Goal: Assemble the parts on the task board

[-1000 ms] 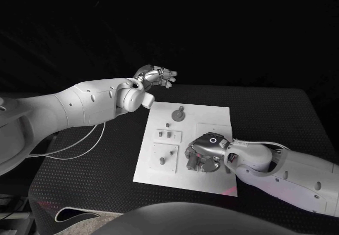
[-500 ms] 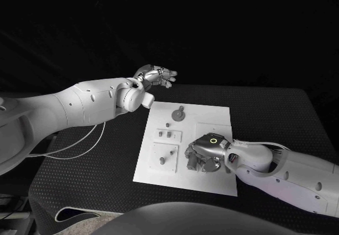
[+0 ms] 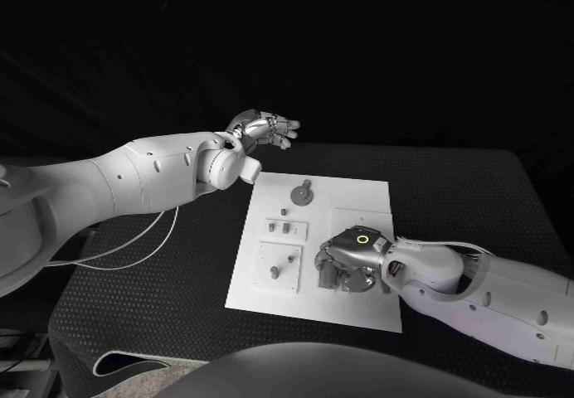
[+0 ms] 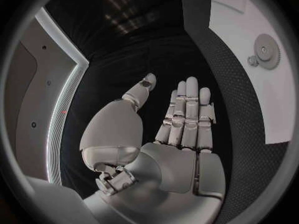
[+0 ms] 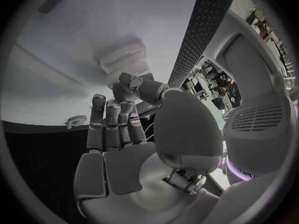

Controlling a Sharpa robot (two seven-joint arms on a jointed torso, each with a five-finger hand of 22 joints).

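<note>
The task board (image 3: 359,199) lies in the middle of the black table (image 3: 479,191). The right hand (image 3: 344,267) is low over the board's near right part, fingers bent above it; whether it grips a part I cannot tell. A gear-shaped part (image 3: 304,195) sits near the board's far edge, and small parts (image 3: 279,225) lie on its left side. The left hand (image 3: 265,130) hangs past the board's far left corner, fingers straight, holding nothing.
</note>
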